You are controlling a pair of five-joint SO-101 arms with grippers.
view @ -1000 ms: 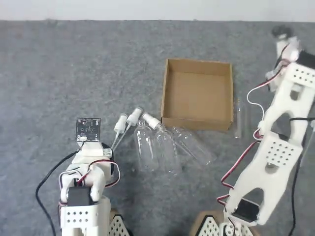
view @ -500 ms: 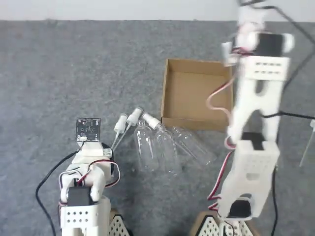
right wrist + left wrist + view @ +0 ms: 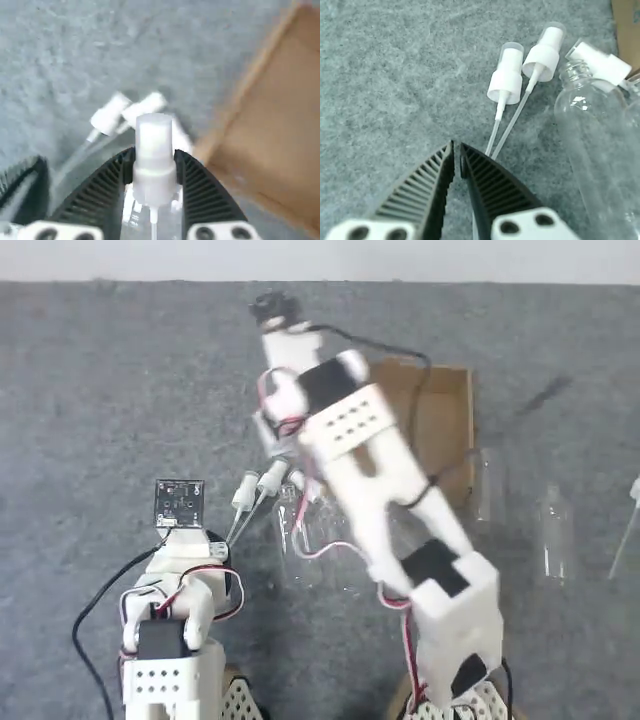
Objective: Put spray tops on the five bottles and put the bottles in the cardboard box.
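Finding: the task is at its opening stage. None of the five assemblies is confirmed and nothing is boxed.

Your right pincer (image 3: 154,154) is clamped on a spray top (image 3: 154,131), cap outward and tube trailing back between the jaws. It holds it above the desk (image 3: 120,380), beside the box (image 3: 455,410) and over the loose parts.

Below lie a loose top (image 3: 506,75) and a second top (image 3: 543,50), side by side with their tubes running toward your left pincer (image 3: 456,145). That pincer has its jaws drawn together on nothing, with the tips just beside the tubes.

Next to these lies an open bottle (image 3: 585,115), its neck plainly uncapped. A third top (image 3: 600,61) lies just beside that neck. Whether it is seated on the neighbouring bottle or only rests against it cannot be told, so treat it as unfitted until checked.

Beyond the box, a slim bottle (image 3: 485,485) lies close to the box wall and a far bottle (image 3: 553,535) lies well apart. Both appear to have bare necks. An edge top (image 3: 630,502) lies at the rim of the high view.

The part of the box floor that shows is bare; the arm hides the rest.

Outstanding, by my judgement: you have all five fittings (or four) to make and all five bottles to load.
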